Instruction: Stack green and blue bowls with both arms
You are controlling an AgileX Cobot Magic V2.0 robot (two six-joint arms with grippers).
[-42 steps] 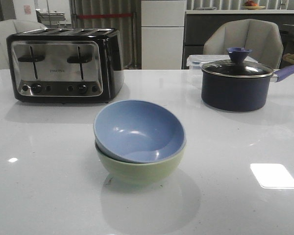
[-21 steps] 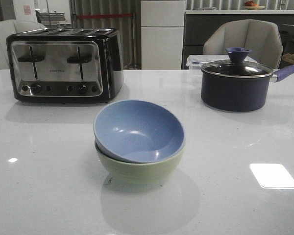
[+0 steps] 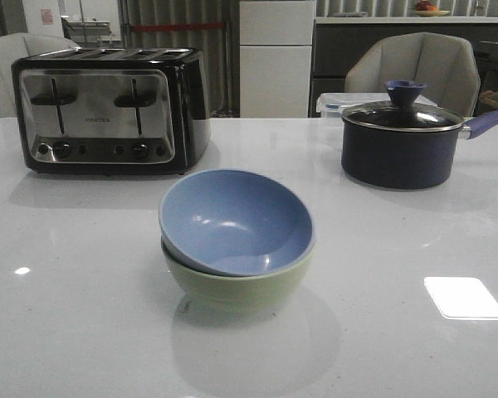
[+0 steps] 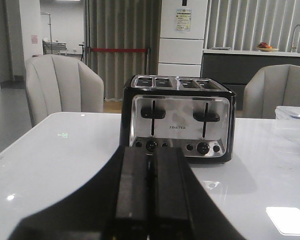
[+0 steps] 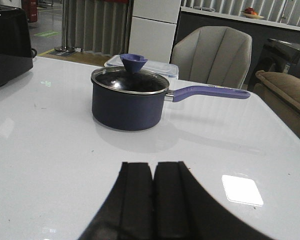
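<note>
In the front view the pale blue bowl (image 3: 232, 220) sits nested, slightly tilted, inside the pale green bowl (image 3: 236, 288) at the middle of the white table. Neither arm shows in the front view. My left gripper (image 4: 151, 152) is shut and empty, held above the table and facing the toaster. My right gripper (image 5: 153, 167) is shut and empty, held above the table and facing the saucepan. The bowls do not show in either wrist view.
A black and chrome toaster (image 3: 108, 108) stands at the back left, also in the left wrist view (image 4: 179, 117). A dark navy lidded saucepan (image 3: 402, 137) stands at the back right, also in the right wrist view (image 5: 129, 97), with a clear plastic box (image 5: 162, 67) behind it.
</note>
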